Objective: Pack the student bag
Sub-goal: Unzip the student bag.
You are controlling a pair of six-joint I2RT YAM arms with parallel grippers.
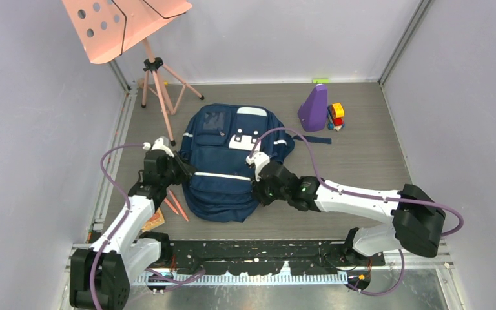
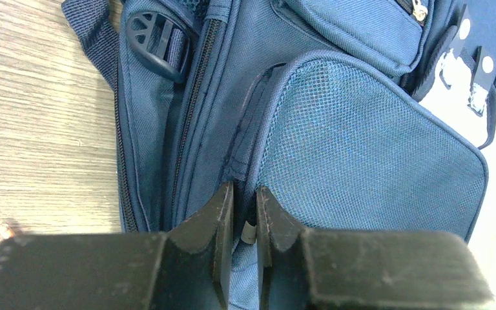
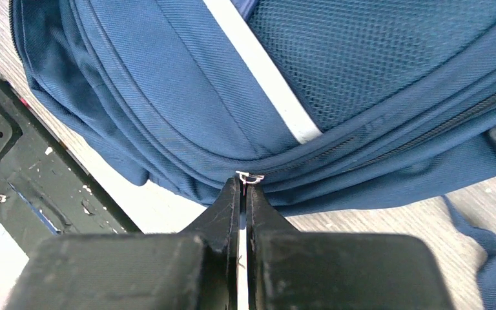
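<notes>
Right claw (image 3: pixel 243 184) pinching zip pull (image 3: pixel 250 177) | left claw (image 2: pixel 245 194) near-closed on student bag (image 2: pixel 361 142)

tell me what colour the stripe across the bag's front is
White: the stripe runs across the navy student bag. It shows best in the right wrist view.

The top camera looks down from above the near edge on the whole table (image 1: pixel 361 168), while the left and right wrist cameras each face, from very close, opposite sides of the backpack (image 1: pixel 223 181), the one thing all three views share.
</notes>
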